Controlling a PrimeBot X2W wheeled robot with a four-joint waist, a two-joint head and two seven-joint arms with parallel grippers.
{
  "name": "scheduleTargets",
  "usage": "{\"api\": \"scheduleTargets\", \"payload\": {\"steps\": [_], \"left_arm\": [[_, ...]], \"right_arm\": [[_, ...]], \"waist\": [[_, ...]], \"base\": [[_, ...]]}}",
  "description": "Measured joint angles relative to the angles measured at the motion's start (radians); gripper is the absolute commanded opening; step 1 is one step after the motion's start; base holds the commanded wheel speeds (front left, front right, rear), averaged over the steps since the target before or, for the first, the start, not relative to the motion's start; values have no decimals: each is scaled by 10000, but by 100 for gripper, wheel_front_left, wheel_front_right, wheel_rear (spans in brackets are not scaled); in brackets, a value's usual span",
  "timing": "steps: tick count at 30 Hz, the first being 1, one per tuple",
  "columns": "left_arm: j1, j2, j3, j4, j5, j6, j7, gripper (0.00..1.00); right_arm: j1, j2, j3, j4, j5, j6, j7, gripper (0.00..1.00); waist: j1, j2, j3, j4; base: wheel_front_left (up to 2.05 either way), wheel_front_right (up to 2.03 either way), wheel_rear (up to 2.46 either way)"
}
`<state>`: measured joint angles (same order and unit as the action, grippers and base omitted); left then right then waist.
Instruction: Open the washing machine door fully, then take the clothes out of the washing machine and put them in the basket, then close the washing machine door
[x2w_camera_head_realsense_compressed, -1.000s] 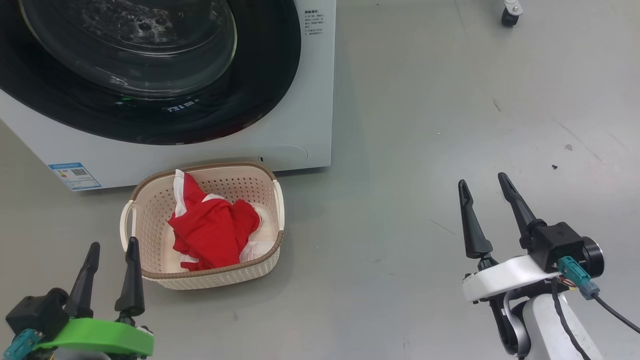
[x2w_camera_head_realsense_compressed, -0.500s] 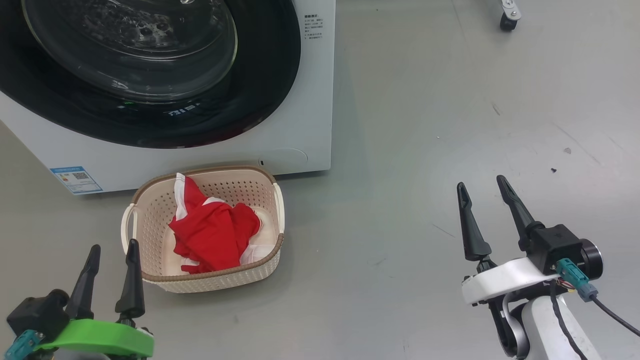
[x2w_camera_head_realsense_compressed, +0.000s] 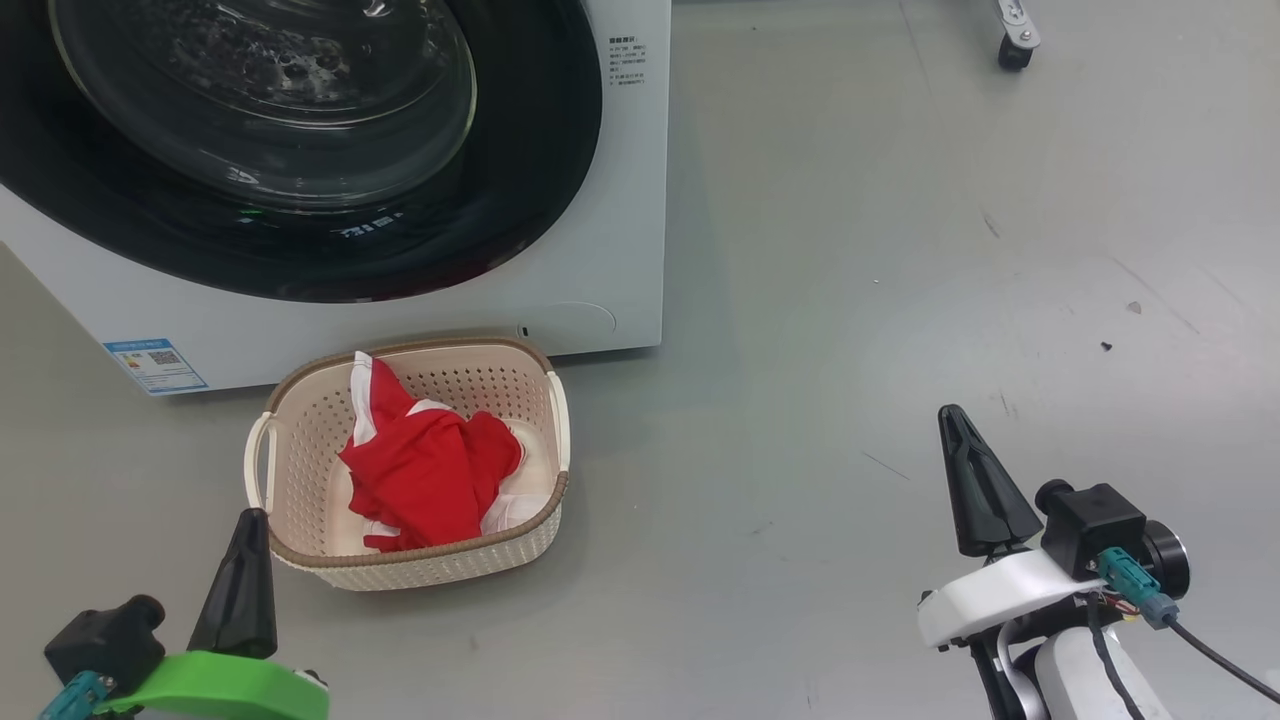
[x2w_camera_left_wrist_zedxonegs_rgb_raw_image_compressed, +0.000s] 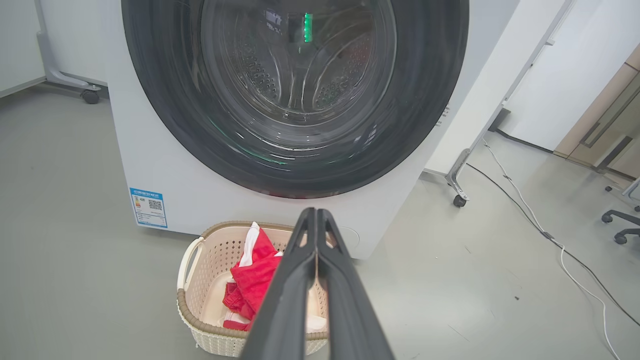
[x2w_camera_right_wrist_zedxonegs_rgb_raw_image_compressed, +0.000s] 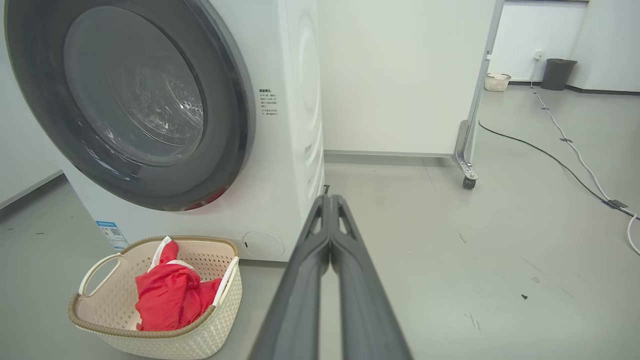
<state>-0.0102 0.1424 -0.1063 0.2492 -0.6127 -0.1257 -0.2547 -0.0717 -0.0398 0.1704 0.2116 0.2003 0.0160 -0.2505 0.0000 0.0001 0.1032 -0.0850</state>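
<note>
Low on the front of the washing machine (x2w_camera_head_realsense_compressed: 600, 280): a blue label (x2w_camera_head_realsense_compressed: 155, 365) with a QR code, rest of the print too tiny to read. Same story for the block of dark print (x2w_camera_head_realsense_compressed: 624, 62) up by the right edge of the door (x2w_camera_head_realsense_compressed: 520, 200). Looks like Chinese characters, but can't make them out.

Left end effector (x2w_camera_head_realsense_compressed: 249, 522) pinched fully together, gripping nothing, hanging just off the near left corner of the basket (x2w_camera_head_realsense_compressed: 470, 385). Right end effector (x2w_camera_head_realsense_compressed: 955, 418) also pressed tight together and empty, well off to the right over the grey floor (x2w_camera_head_realsense_compressed: 800, 300).

Versus a second ago: both pairs of fingers spread apart back then, now snapped together. Right one also sitting lower in the head view. Slight downward shift of the whole picture too, but that's only part of it.

Clothes (x2w_camera_head_realsense_compressed: 430, 475) lying in the basket same as before, red with white bits, basket parked right in front of the machine. Door flush against the front, looks closed.
</note>
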Motion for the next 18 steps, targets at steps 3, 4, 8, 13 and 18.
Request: {"api": "scheduleTargets", "payload": {"steps": [3, 4, 8, 13, 18], "left_arm": [[21, -2, 2, -6, -167, 0, 61, 0], [36, -2, 2, -8, -270, 0, 71, 0], [62, -12, 13, -10, -583, 0, 163, 0], [62, -38, 59, -10, -1120, 0, 263, 0], [63, -65, 125, -12, -1611, 0, 470, 0]], "right_arm": [[0, 0, 2, -17, 90, 2, 0, 0], [1, 0, 4, -27, 157, 4, 0, 0], [60, 0, 8, -109, 568, 31, 0, 0], [239, 0, 21, -171, 1154, 81, 2, 0], [239, 0, -36, -265, 2023, 127, 127, 0]], "waist": [[0, 0, -7, 7], [0, 0, -13, 12], [0, 0, -51, 41], [0, -1, -109, 89], [0, 0, -157, 135]], "base": [[0, 0, 0], [0, 0, 0], [0, 0, 0], [0, 0, 0], [0, 0, 0]]}}
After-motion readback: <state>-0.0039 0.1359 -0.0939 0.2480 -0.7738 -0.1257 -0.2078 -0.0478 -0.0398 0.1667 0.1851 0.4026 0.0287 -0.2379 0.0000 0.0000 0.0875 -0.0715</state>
